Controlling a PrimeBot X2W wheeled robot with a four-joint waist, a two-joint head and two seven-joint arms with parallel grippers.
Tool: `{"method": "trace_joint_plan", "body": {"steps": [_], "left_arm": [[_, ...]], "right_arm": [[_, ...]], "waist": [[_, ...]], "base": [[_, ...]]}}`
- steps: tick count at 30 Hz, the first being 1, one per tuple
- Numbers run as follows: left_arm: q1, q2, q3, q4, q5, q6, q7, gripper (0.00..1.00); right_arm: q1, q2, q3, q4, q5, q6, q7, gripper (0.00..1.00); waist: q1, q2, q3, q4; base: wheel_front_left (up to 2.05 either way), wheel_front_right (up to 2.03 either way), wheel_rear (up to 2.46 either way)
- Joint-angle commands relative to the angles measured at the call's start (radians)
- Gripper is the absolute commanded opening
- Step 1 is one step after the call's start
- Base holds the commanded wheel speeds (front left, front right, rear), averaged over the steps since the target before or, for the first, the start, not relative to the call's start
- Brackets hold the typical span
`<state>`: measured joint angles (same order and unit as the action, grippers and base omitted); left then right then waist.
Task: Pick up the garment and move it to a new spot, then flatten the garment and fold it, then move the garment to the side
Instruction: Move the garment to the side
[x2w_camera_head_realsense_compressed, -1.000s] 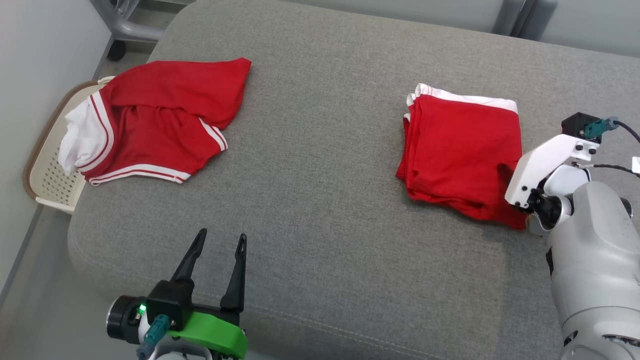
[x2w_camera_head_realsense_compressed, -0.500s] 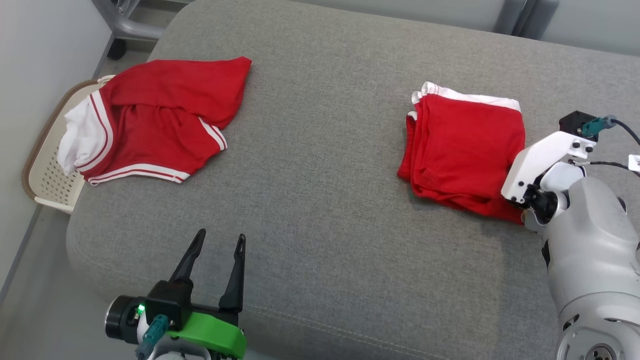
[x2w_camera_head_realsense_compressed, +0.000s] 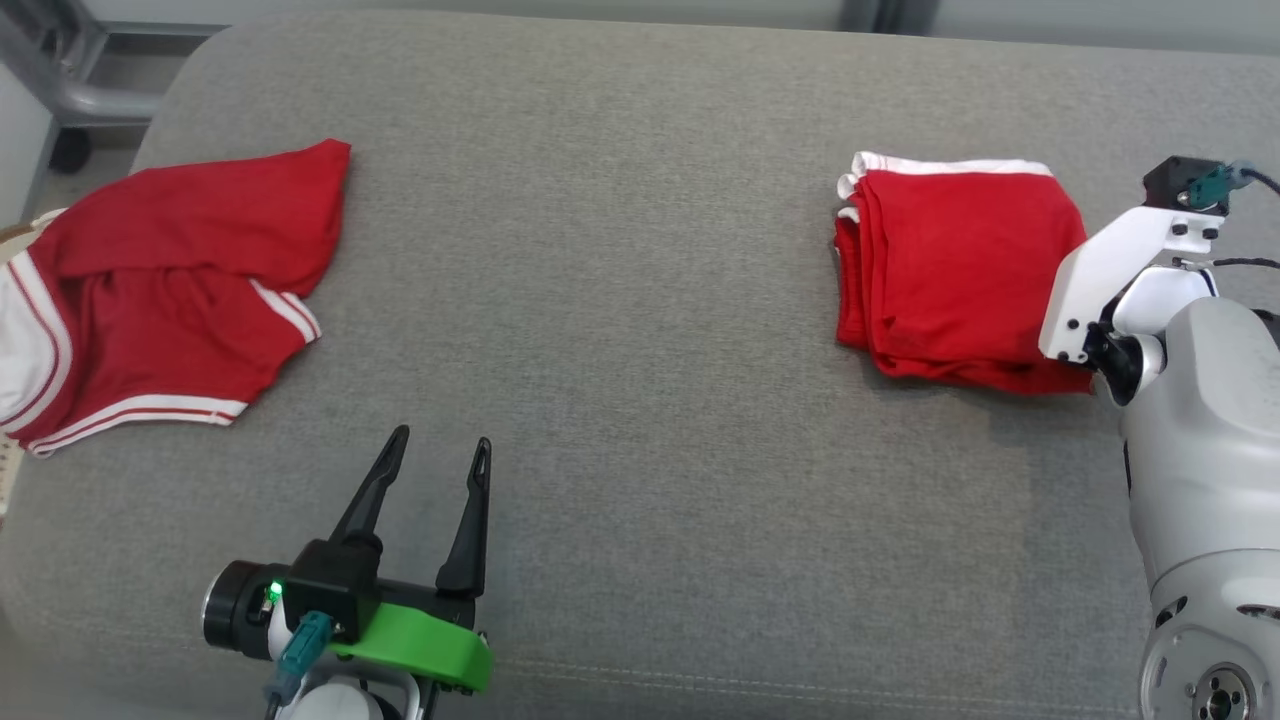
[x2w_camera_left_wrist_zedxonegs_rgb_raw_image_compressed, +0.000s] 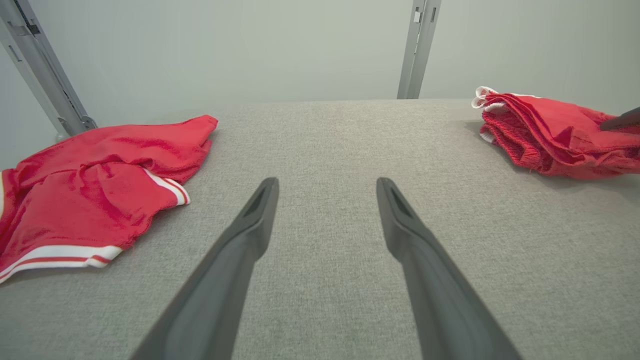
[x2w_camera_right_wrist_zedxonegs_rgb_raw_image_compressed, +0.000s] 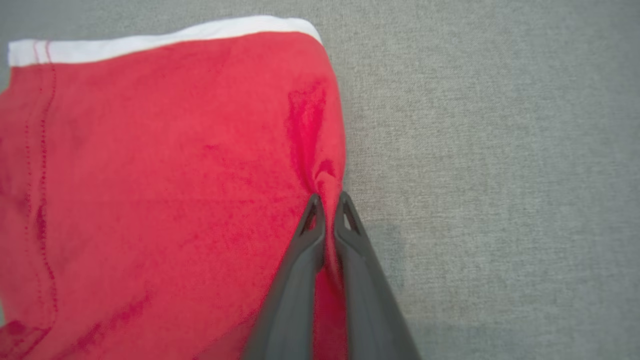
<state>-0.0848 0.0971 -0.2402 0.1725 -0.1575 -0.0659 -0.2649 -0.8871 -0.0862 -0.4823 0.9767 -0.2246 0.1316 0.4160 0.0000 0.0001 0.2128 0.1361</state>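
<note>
Firmly the right end effector (x2w_camera_right_wrist_zedxonegs_rgb_raw_image_compressed: 328, 202) pinches the garment (x2w_camera_right_wrist_zedxonegs_rgb_raw_image_compressed: 150, 175) at its edge.

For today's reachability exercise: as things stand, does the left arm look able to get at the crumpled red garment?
Probably yes. The left tool is open and empty, and only bare grey cushion lies between it and the crumpled red garment; its true reach is unconfirmed.

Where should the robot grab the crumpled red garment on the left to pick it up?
Probably the striped edge of the crumpled garment. It pokes out flat over the bare grey cushion toward the middle, so the open left gripper could slide in low from that side and pinch the loose edge.
</note>
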Motion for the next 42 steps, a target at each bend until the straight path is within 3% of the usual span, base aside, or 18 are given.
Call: {"method": "trace_joint_plan", "body": {"steps": [1, 7, 14, 25, 31, 32, 33, 34, 42], "left_arm": [[-0.02, 0.01, 0.004, -0.004, 0.008, 0.001, -0.001, 1.0], [-0.048, 0.032, -0.006, -0.02, 0.02, -0.007, -0.001, 1.0], [-0.09, 0.063, -0.005, -0.063, 0.028, -0.009, 0.007, 1.0], [-0.14, 0.096, -0.036, -0.157, 0.049, -0.021, 0.033, 1.0], [-0.146, 0.112, -0.046, -0.186, 0.054, -0.022, 0.049, 1.0], [-0.145, 0.115, -0.045, -0.187, 0.054, -0.02, 0.051, 1.0], [-0.142, 0.117, -0.044, -0.187, 0.054, -0.017, 0.055, 1.0], [-0.14, 0.118, -0.046, -0.189, 0.055, -0.016, 0.056, 1.0], [-0.157, 0.108, -0.065, -0.181, 0.059, -0.012, 0.039, 1.0]], "right_arm": [[-0.014, -0.012, 0.014, -0.009, -0.015, -0.002, -0.007, 0.0], [-0.058, -0.054, 0.08, -0.022, -0.043, -0.002, -0.023, 0.0], [-0.11, -0.126, 0.11, -0.047, -0.078, -0.002, -0.052, 0.0], [-0.156, -0.292, 0.108, -0.115, -0.208, -0.002, -0.176, 0.0], [-0.182, -0.326, 0.071, -0.142, -0.265, -0.002, -0.254, 0.02], [-0.18, -0.329, 0.061, -0.143, -0.281, -0.002, -0.261, 0.29], [-0.176, -0.329, 0.06, -0.145, -0.295, -0.002, -0.276, 0.76], [-0.176, -0.327, 0.058, -0.152, -0.302, -0.002, -0.3, 1.0], [-0.164, -0.322, 0.01, -0.148, -0.34, -0.002, -0.382, 1.0]], "waist": [[0.0, -0.0001, 0.031, -0.105], [0.0, -0.0001, 0.097, -0.216], [0.0, -0.0001, 0.193, -0.292], [0.0, -0.0001, 0.315, -0.296], [0.0, -0.0001, 0.362, -0.286], [0.0, -0.0001, 0.365, -0.286], [0.0, -0.0001, 0.367, -0.286], [0.0, -0.0001, 0.369, -0.286], [0.0, -0.0001, 0.345, -0.263]], "base": [[0.0, 0.0, 0.0], [0.0, 0.0, 0.0], [0.0, 0.0, 0.0], [0.0, 0.0, 0.0], [0.0, 0.0, 0.0], [0.0, 0.0, 0.0], [0.0, 0.0, 0.0], [0.0, 0.0, 0.0], [0.0, 0.0, 0.0]]}}
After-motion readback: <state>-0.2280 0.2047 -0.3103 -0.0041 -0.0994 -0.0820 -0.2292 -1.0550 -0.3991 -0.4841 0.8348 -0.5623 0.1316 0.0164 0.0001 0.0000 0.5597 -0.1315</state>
